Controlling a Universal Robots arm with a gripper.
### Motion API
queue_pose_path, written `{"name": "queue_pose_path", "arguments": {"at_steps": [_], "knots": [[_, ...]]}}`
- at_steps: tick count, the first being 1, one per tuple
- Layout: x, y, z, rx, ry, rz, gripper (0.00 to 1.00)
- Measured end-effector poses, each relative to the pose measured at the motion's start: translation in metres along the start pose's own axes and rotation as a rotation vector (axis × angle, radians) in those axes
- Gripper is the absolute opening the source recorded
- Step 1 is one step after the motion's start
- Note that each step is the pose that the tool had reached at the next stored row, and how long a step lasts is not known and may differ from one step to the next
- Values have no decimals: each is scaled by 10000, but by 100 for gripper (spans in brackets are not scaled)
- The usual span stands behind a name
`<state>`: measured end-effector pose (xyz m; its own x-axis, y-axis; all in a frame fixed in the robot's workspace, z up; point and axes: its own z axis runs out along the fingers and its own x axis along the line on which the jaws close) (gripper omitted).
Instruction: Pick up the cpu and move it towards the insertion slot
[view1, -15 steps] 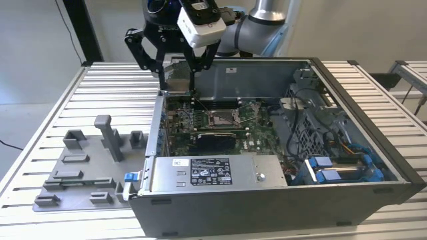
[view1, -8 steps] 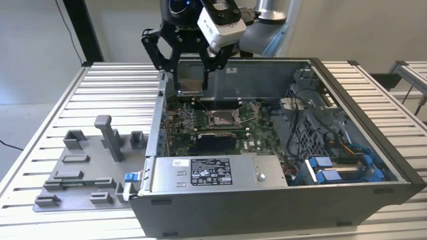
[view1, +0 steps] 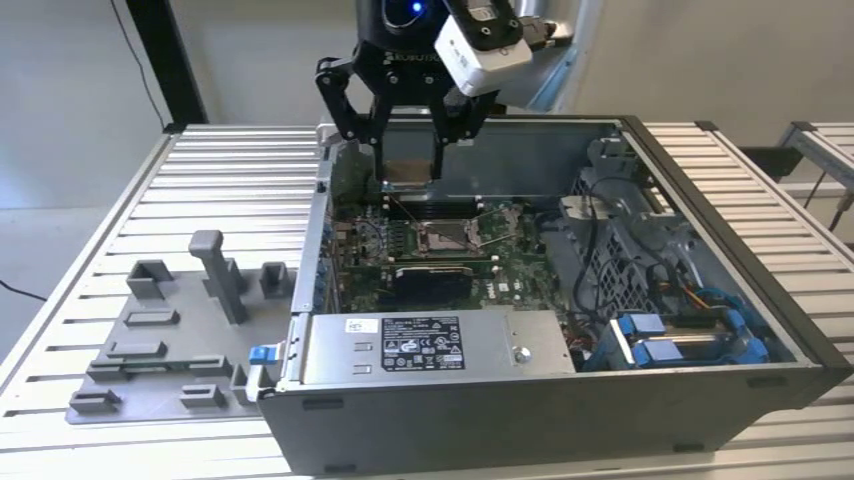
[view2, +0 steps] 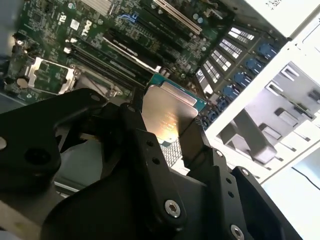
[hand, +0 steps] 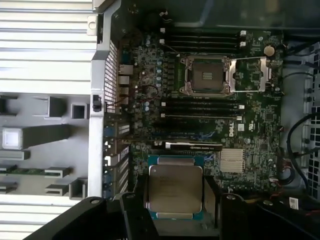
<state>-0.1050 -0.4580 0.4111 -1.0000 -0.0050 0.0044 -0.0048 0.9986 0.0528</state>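
**Chip held above the open case**

The gripper (view1: 407, 150) is clenched on the cpu (view1: 407, 170), its black fingers (hand: 137, 200) pressing two opposite edges of the chip, which hangs above the green board with its metal face toward the wrist cameras. The insertion slot (view1: 445, 237) lies open lower on the board, apart from the chip (its frame is swung aside in the first wrist view, brownish centre bare). The computer case (view1: 561, 400) lies on its side with the top panel off, on a ribbed metal table (view1: 227, 190). A grey fixture plate (view1: 160, 340) sits beside it at the exterior view's left. Plain pale walls stand behind the table.
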Motion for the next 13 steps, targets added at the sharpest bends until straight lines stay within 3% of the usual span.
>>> {"name": "queue_pose_path", "arguments": {"at_steps": [13], "knots": [[-267,1,0,0,-5,84,0]]}}
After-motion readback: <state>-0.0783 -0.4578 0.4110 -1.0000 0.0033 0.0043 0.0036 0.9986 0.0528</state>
